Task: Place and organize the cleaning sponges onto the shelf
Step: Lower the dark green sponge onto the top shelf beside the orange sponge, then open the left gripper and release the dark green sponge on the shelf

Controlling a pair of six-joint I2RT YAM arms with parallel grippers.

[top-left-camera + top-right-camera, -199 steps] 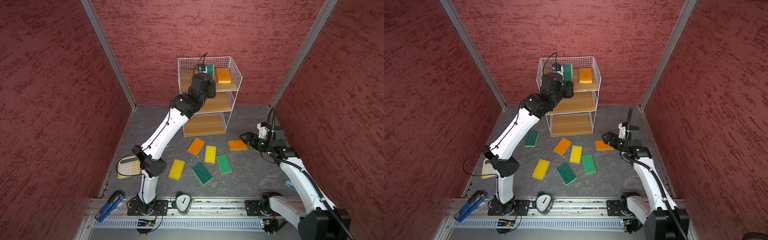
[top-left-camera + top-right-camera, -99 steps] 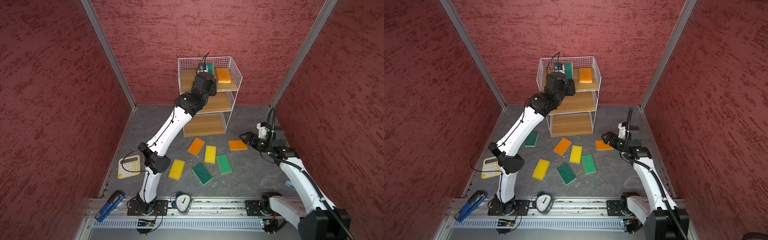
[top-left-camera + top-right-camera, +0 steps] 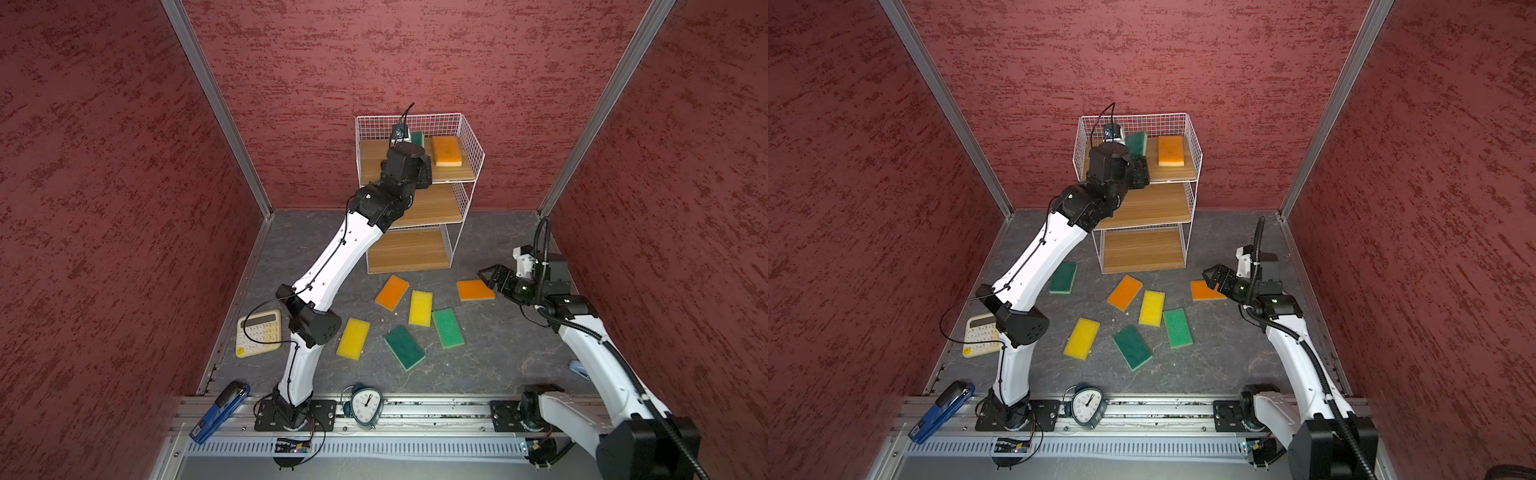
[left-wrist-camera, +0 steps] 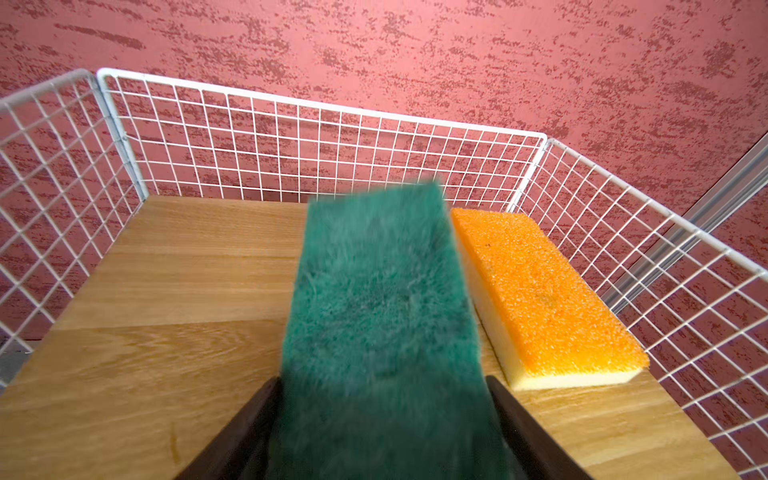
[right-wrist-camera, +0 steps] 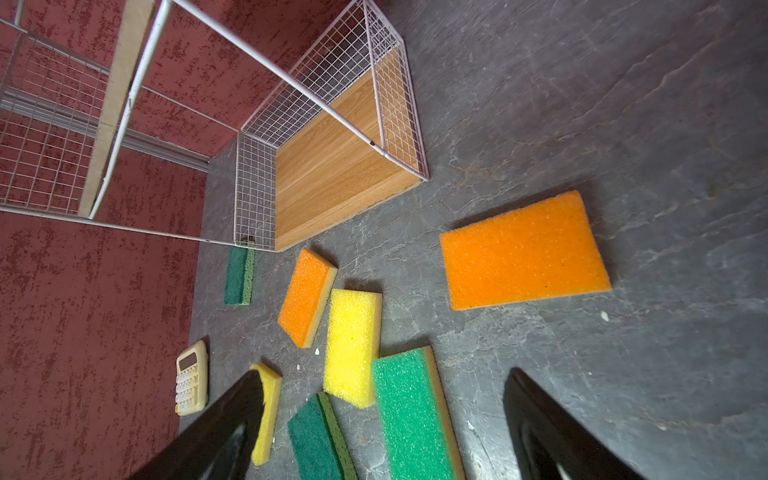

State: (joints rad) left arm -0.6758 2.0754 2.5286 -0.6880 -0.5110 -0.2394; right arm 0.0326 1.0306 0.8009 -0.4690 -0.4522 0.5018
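Note:
The shelf point(image 3: 415, 205) stands at the back wall. My left gripper point(image 4: 382, 380) reaches over its top board. A dark green sponge point(image 4: 382, 291) lies between its spread fingers, blurred while the board stays sharp, right beside an orange sponge point(image 4: 544, 299). My right gripper point(image 3: 486, 276) hovers open and holds nothing, just right of an orange sponge point(image 3: 476, 289) on the floor. Also on the floor are an orange sponge point(image 3: 392, 292), two yellow ones point(image 3: 420, 307) point(image 3: 353, 338), a light green one point(image 3: 448, 328), a dark green one point(image 3: 404, 347) and another dark green one point(image 3: 1063, 277) left of the shelf.
A cream calculator point(image 3: 258, 332) lies at the left wall behind my left arm's elbow. A clock point(image 3: 365, 406) and a blue stapler point(image 3: 220, 411) sit by the front rail. Red walls close in on three sides. The shelf's middle and bottom boards point(image 5: 332, 166) carry nothing.
My left arm has stretched further over the top shelf, uncovering the calculator, and its jaws have spread wider round the dark green sponge. The right arm has not moved.

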